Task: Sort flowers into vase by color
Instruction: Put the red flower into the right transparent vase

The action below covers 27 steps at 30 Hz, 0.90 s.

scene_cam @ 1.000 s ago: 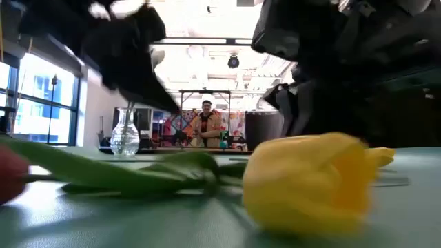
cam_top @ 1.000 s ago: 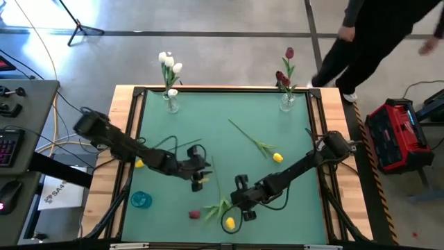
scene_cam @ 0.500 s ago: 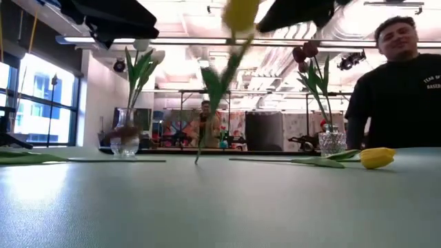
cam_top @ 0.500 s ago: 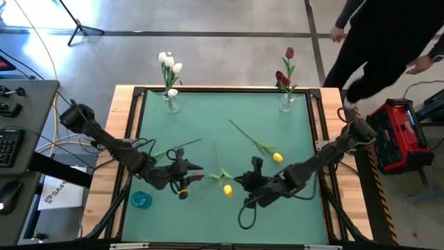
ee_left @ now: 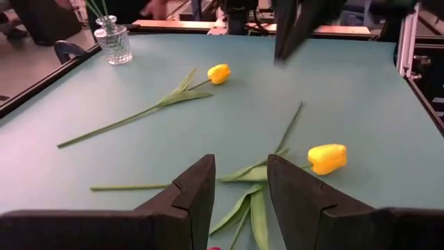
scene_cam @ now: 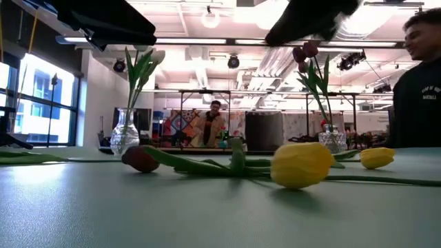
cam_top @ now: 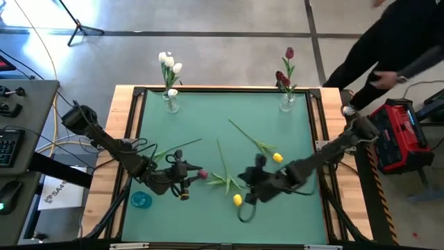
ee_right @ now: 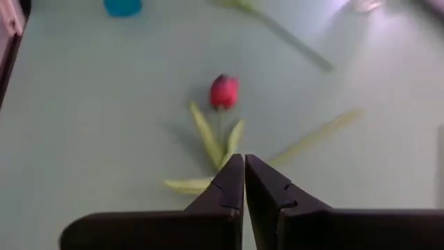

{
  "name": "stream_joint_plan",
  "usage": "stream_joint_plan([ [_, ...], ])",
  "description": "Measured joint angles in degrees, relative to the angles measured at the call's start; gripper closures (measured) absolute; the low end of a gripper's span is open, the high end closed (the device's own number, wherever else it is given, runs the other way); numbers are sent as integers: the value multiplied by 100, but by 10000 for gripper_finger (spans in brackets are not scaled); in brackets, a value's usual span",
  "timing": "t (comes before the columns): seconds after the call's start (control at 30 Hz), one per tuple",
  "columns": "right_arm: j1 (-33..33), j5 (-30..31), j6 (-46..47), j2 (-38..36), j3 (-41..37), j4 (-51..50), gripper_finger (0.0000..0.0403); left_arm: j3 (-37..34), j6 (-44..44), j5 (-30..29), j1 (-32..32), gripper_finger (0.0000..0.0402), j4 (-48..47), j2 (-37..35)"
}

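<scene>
On the green desk (cam_top: 277, 118), the left tool (cam_top: 182, 182) hovers at the near left with its fingers (ee_left: 194, 194) parted and nothing between them, just beside a dark red tulip (cam_top: 202, 174) lying flat. The right tool (cam_top: 251, 186) sits near the middle with its fingers (ee_right: 225, 187) pressed together on nothing. Between the 2 tools a yellow tulip (cam_top: 237, 200) lies released on the desk, its stem (cam_top: 222, 161) running toward the far side. A 2nd yellow tulip (cam_top: 277, 157) lies to the right. At the far edge, a vase of white tulips (cam_top: 170, 101) stands left and a vase of red tulips (cam_top: 287, 101) stands right. A blue dish (cam_top: 140, 200) sits near left.
</scene>
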Motion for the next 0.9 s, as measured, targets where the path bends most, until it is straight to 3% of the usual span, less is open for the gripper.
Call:
stream_joint_plan([
  [0.23,-1011,-1856,-1049,1023,38,1372,354,0,-134,-225,188,280,-1,34],
  [0.47,-1440,-2490,-978,1682,129,974,310,-2,-315,-225,239,280,-345,42],
  [0.7,-1429,-2465,-269,1517,127,-501,308,-2,-748,-202,239,280,-630,42],
  [0.9,-1352,-1104,380,872,127,-1635,308,-2,-841,-187,232,280,-611,42],
])
